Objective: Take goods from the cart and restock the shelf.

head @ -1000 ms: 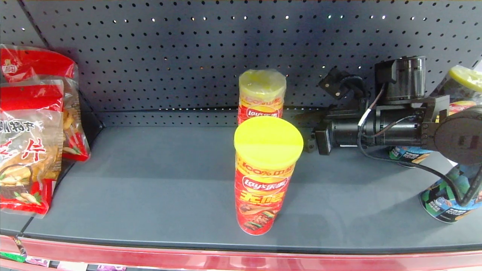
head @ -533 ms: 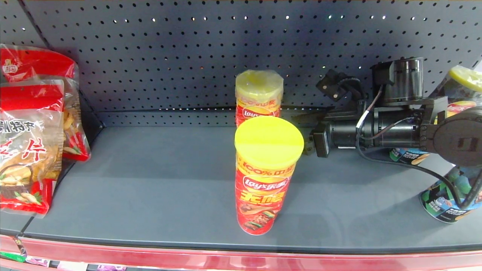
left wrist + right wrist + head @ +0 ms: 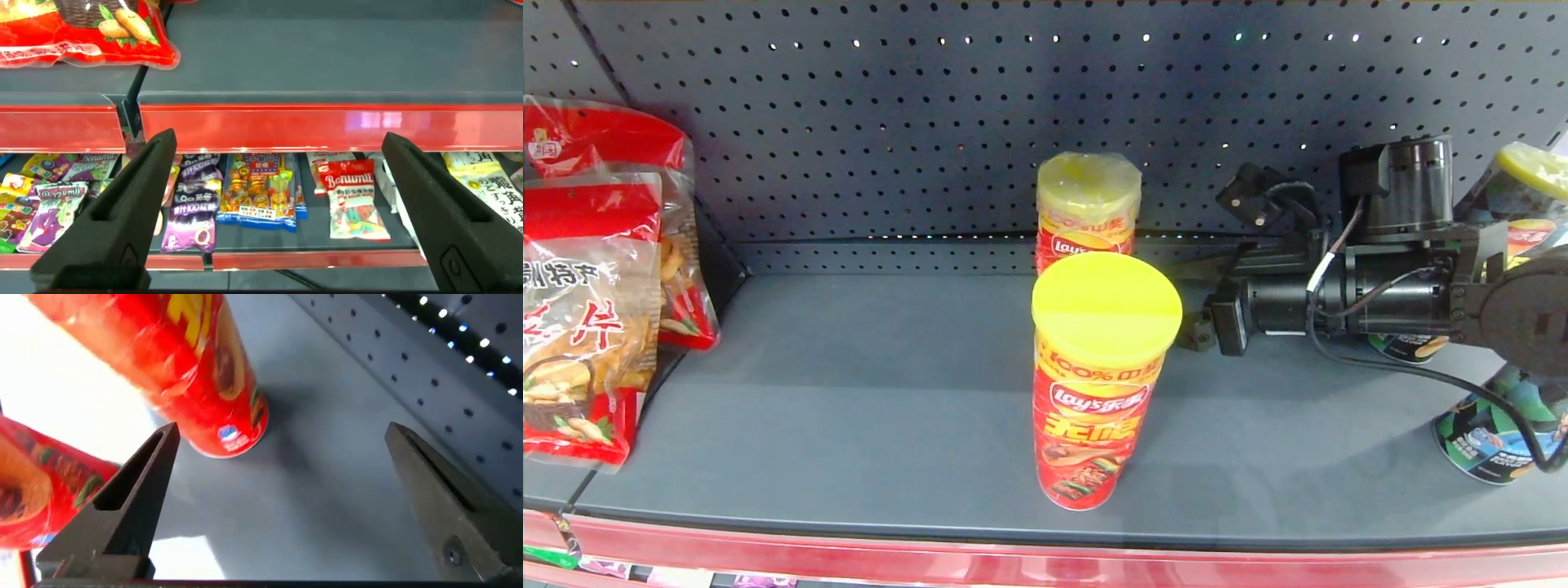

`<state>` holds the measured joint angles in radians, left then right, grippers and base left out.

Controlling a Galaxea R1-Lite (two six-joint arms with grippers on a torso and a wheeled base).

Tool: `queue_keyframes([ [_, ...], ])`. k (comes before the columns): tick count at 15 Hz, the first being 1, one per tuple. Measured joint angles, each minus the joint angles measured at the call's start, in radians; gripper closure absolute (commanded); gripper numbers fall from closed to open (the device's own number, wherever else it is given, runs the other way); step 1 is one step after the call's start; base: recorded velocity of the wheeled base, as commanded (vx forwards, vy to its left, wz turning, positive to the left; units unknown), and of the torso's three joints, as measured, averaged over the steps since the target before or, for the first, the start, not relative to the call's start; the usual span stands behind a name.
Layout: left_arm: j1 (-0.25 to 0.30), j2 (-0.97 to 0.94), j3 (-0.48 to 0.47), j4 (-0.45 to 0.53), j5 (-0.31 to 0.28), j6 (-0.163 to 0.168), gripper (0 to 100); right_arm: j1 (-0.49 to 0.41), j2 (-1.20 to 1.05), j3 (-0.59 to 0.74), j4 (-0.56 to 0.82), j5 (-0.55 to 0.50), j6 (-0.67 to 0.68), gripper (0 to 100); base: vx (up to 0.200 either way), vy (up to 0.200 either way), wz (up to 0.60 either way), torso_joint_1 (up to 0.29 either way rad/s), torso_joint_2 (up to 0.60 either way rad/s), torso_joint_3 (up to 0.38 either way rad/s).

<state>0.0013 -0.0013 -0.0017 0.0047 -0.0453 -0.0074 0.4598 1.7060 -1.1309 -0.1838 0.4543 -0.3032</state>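
1 rear can sits behind front can; judged light, crushable; mid-body grasp advised. Right gripper spread wide, empty.

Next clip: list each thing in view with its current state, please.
front chip can, upright, lid on, near the front edge of the shelf.
rear chip can, upright, lid on, directly behind it.
right gripper, open, empty.
left gripper, open, empty.
snack bags, propped at the left end.

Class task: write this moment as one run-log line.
right gripper: open, beside rear can | left gripper: open | front can, rear can: upright on shelf
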Motion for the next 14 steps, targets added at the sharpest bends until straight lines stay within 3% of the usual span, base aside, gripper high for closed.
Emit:
queue_keyframes([
  [9, 0.0, 0.0, 0.0, 0.0, 0.0, 0.0, 0, -0.031, -0.197, 0.223, 0.001, 0.001, 0.0, 0, 0.0, 0.0, 0.0, 0.0, 0.0, 0.0],
  [14, 0.0, 0.0, 0.0, 0.0, -0.001, 0.0, 0, -0.017, -0.255, 0.256, 0.005, 0.0, 0.001, 0, 0.0, 0.0, 0.0, 0.0, 0.0, 0.0],
])
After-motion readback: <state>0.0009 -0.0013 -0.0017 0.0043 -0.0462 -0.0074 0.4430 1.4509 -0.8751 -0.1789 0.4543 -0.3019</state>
